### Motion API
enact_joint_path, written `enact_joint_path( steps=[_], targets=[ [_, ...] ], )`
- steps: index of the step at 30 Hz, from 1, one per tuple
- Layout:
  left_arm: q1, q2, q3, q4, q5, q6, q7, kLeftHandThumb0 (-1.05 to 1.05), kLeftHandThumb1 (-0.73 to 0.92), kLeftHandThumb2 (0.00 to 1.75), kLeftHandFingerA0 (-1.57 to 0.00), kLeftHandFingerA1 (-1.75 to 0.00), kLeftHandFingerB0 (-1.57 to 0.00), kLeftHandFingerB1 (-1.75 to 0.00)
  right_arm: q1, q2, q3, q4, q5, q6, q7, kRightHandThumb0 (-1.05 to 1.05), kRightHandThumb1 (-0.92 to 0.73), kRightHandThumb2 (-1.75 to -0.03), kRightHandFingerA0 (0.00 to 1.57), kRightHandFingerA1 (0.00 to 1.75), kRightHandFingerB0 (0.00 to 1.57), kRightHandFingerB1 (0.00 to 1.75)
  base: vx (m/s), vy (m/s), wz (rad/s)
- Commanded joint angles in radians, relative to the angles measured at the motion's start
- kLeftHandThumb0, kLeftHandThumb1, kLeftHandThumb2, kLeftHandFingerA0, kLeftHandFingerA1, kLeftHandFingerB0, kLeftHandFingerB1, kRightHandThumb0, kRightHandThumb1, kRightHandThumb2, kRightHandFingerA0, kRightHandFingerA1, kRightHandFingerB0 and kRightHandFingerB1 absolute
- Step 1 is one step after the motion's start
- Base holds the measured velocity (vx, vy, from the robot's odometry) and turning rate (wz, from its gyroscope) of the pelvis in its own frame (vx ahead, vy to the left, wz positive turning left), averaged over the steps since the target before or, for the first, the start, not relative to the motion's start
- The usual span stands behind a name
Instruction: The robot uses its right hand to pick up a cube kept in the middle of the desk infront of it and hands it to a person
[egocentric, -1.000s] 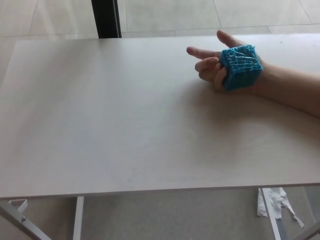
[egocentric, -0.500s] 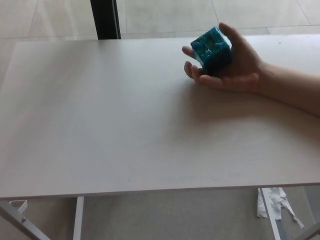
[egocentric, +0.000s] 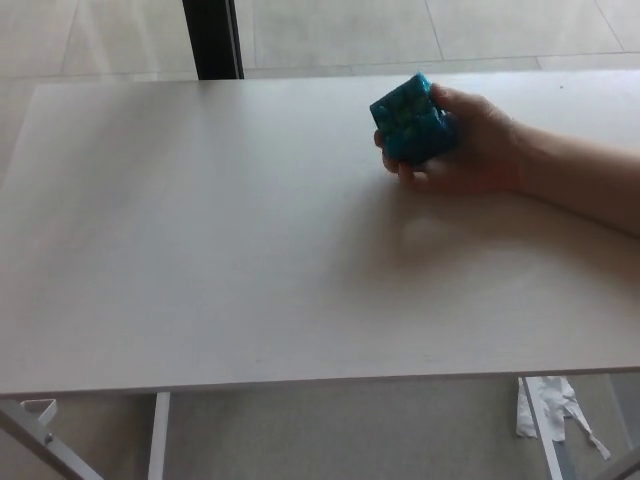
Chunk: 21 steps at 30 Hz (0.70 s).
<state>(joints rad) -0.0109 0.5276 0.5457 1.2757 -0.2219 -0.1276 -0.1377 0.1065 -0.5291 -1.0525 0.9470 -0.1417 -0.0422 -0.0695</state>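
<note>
- The blue cube (egocentric: 411, 119) is held in a person's hand (egocentric: 470, 145) above the desk (egocentric: 250, 260).
- Its fingers are curled around the cube.
- No robot hand is seen.

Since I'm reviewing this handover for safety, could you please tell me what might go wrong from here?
1. The person's hand holds the blue cube above the desk; if the grip loosens, the cube could drop and roll.
2. Neither robot hand is in view, so a reach toward the cube could meet the person's hand.
</note>
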Motion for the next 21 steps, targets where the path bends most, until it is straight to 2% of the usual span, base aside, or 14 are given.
enact_joint_path(
  steps=[1, 4, 5, 6, 7, 8, 9, 12, 13, 14, 17, 21],
  targets=[
    [0.018, 0.067, 0.039, 0.004, -0.041, 0.043, 0.012, -0.57, 0.48, 0.55, -0.74, -0.54, -0.67, -0.43, -0.02, -0.034, 0.029, 0.16, 0.137, 0.082, -0.012, -0.43, -0.62, -0.58, 0.8, 1.13, 0.69, 0.62, 0.0, 0.0, 0.0],
    [0.04, 0.067, 0.03, 0.006, -0.024, 0.033, 0.006, -0.6, 0.48, 0.56, -0.75, -0.58, -0.65, -0.41, 0.008, -0.05, 0.072, 0.194, 0.145, 0.035, -0.017, -0.47, -0.61, -0.6, 0.82, 1.15, 0.68, 0.6, 0.0, 0.0, 0.0],
    [0.048, 0.065, 0.031, 0.01, -0.026, 0.033, 0.006, -0.58, 0.48, 0.55, -0.76, -0.58, -0.62, -0.41, 0.015, -0.055, 0.078, 0.199, 0.155, 0.033, -0.013, -0.46, -0.63, -0.59, 0.78, 1.07, 0.65, 0.59, 0.0, 0.0, 0.0],
    [0.053, 0.063, 0.031, 0.011, -0.026, 0.022, 0.002, -0.63, 0.36, 0.79, -0.76, -0.68, -0.58, -0.55, 0.015, -0.056, 0.079, 0.21, 0.175, 0.033, 0.004, -0.44, -0.62, -0.58, 0.79, 1.1, 0.64, 0.57, 0.0, 0.0, 0.0],
    [0.051, 0.068, 0.031, 0.011, -0.028, 0.021, -0.004, -0.63, 0.36, 0.8, -0.76, -0.69, -0.57, -0.55, 0.009, -0.052, 0.083, 0.216, 0.197, 0.033, 0.02, -0.43, -0.62, -0.58, 0.79, 1.2, 0.63, 0.55, 0.0, 0.0, 0.0],
    [0.043, 0.07, 0.035, 0.008, -0.034, 0.027, -0.003, -0.59, 0.47, 0.55, -0.78, -0.59, -0.62, -0.42, 0.005, -0.052, 0.096, 0.22, 0.203, 0.029, 0.033, -0.41, -0.48, -0.91, 0.79, 0.99, 0.51, 0.63, 0.0, 0.0, 0.0],
    [0.031, 0.071, 0.038, 0.005, -0.04, 0.04, 0.002, -0.58, 0.47, 0.55, -0.75, -0.56, -0.63, -0.41, -0.003, -0.055, 0.11, 0.227, 0.207, 0.027, 0.038, -0.5, -0.51, -0.89, 0.75, 0.91, 0.53, 0.62, 0.0, 0.0, 0.0],
    [0.028, 0.073, 0.034, 0.003, -0.037, 0.045, 0.007, -0.6, 0.47, 0.55, -0.77, -0.55, -0.65, -0.42, 0.0, -0.062, 0.127, 0.24, 0.24, 0.028, 0.042, -0.5, -0.5, -0.87, 0.77, 0.91, 0.52, 0.61, 0.0, 0.0, 0.0],
    [0.033, 0.077, 0.03, 0.006, -0.034, 0.041, -0.003, -0.62, 0.47, 0.56, -0.74, -0.55, -0.63, -0.41, 0.006, -0.054, 0.133, 0.225, 0.254, 0.014, 0.07, -0.46, -0.61, -0.58, 0.68, 0.85, 0.55, 0.5, 0.0, 0.0, 0.0],
    [0.038, 0.077, 0.032, 0.007, -0.036, 0.038, -0.008, -0.62, 0.47, 0.55, -0.77, -0.57, -0.63, -0.41, 0.011, -0.049, 0.146, 0.212, 0.26, 0.003, 0.082, -0.45, -0.62, -0.59, 0.67, 0.9, 0.53, 0.49, 0.0, 0.0, 0.0],
    [0.051, 0.077, 0.036, 0.006, -0.042, 0.035, -0.019, -0.61, 0.46, 0.55, -0.8, -0.6, -0.63, -0.42, 0.025, -0.048, 0.166, 0.2, 0.288, -0.013, 0.127, -0.44, -0.63, -0.58, 0.73, 0.88, 0.43, 0.41, 0.0, 0.0, 0.0],
    [0.063, 0.078, 0.028, 0.004, -0.038, 0.032, -0.018, -0.61, 0.47, 0.55, -0.79, -0.58, -0.61, -0.41, 0.034, -0.05, 0.187, 0.196, 0.321, -0.019, 0.167, -0.41, -0.63, -0.57, 0.74, 0.89, 0.45, 0.42, 0.0, 0.0, 0.0]
  ],
)
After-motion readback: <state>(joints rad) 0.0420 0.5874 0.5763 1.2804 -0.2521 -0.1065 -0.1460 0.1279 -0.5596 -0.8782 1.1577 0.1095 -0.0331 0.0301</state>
